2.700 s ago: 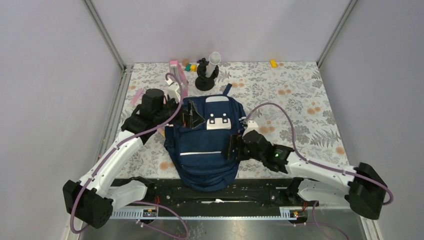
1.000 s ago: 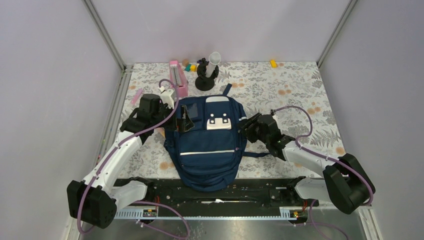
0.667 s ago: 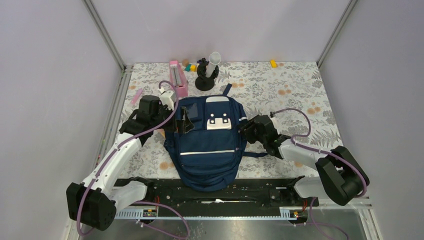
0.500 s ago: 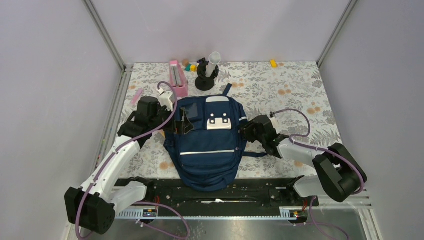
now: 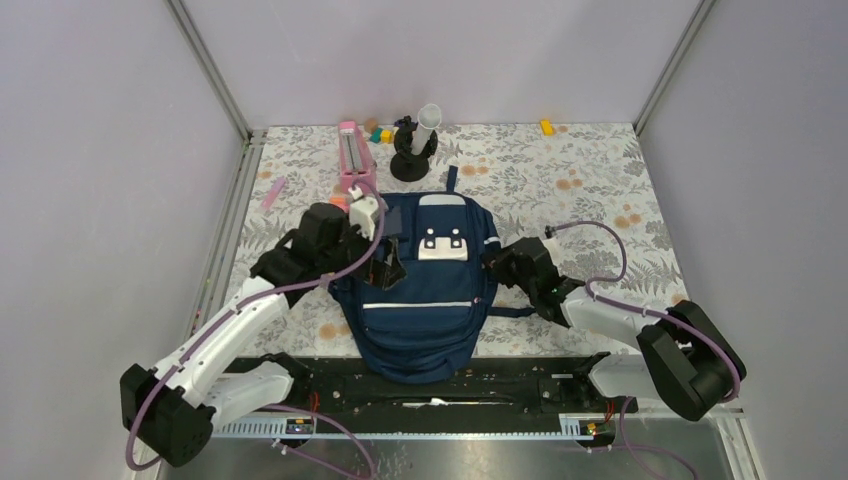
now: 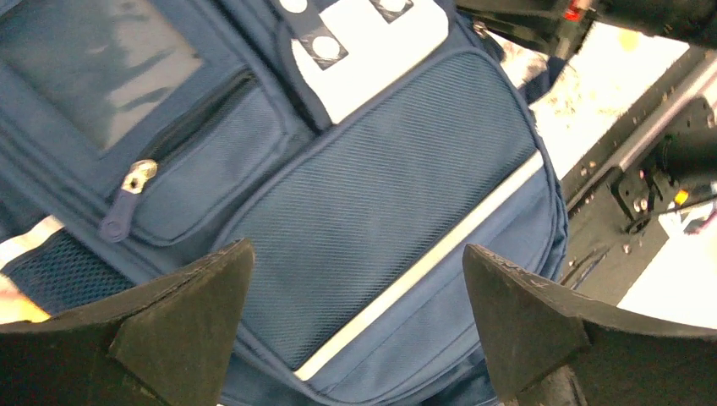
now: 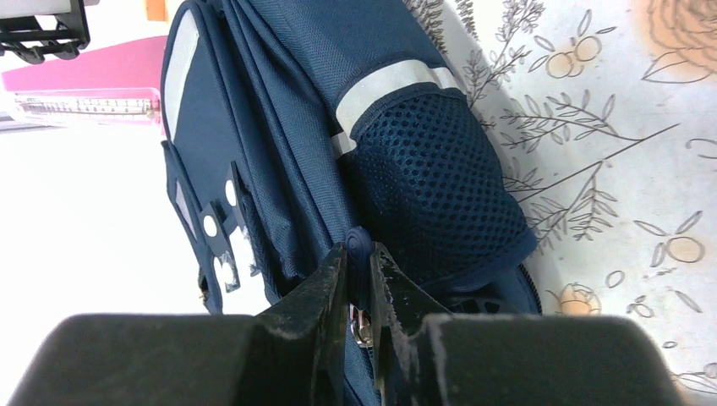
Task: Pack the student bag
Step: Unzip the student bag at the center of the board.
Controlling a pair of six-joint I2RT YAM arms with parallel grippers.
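Since the right tool (image 7: 358, 269) is pinched narrow on the small navy blue zipper pull (image 7: 358, 242), just beside the dark mesh side pocket (image 7: 433, 196), the step in hand looks like working a zip on the large navy blue fabric backpack (image 5: 420, 322). To do it well, I judge the pull should be drawn along the zip's own line rather than lifted off the fabric. The grip should be firm enough that the little tab cannot slip out. The soft bag may drag, so pinning it would help.

The backpack lies flat at the centre of the flower-printed surface (image 5: 585, 180), handle toward the top of the frame. The right arm is folded low at lower right, its forearm reaching left to the bag's edge. The left arm stretches up from lower left. The left tool (image 5: 388, 265) is spread wide over the bag's front, holding nothing.
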